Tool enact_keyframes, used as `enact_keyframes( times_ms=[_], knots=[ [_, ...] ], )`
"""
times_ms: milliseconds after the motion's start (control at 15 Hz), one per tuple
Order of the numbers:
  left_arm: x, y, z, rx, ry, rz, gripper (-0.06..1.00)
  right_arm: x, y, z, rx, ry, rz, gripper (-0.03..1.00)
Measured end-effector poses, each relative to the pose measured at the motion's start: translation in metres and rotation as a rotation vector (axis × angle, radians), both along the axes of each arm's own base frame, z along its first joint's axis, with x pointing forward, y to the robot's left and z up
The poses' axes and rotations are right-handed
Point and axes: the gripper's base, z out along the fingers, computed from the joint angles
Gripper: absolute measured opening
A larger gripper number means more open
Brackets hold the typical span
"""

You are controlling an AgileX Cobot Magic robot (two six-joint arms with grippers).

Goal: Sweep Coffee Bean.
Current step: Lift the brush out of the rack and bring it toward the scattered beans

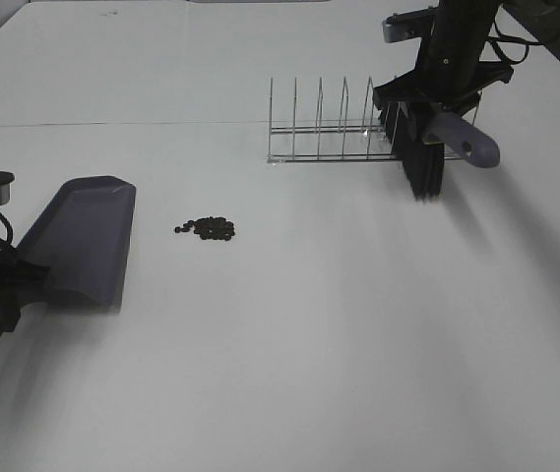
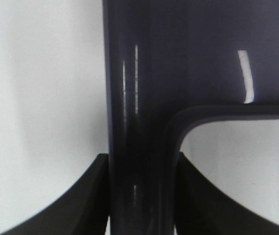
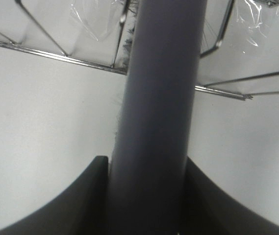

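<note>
White table (image 1: 309, 344), coffee beans (image 1: 207, 228) well apart from both jaws

Bright, even overhead light washes the white table (image 1: 358, 344) pale; shadows are soft and faint beside the grey-purple plastic dustpan (image 1: 88, 236). The black-bristled brush (image 1: 422, 167) looks fairly sharp. Wrist views are soft-focused; glare streaks the dustpan's glossy surface.
</note>
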Motion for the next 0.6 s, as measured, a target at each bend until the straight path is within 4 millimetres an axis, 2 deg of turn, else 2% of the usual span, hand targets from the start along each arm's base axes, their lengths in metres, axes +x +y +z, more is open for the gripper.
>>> enact_keyframes(
  times_ms=[267,400,600],
  knots=[
    [0.000,0.000,0.000,0.006,-0.001,-0.009,0.32,-0.022,-0.004,0.090,0.009,-0.152,-0.015,0.37],
    [0.000,0.001,0.000,0.014,-0.003,-0.020,0.32,-0.041,-0.009,0.111,-0.008,-0.157,-0.023,0.37],
    [0.001,0.005,0.001,0.061,-0.007,-0.070,0.32,-0.068,-0.018,0.118,-0.050,-0.130,-0.063,0.37]
  ],
)
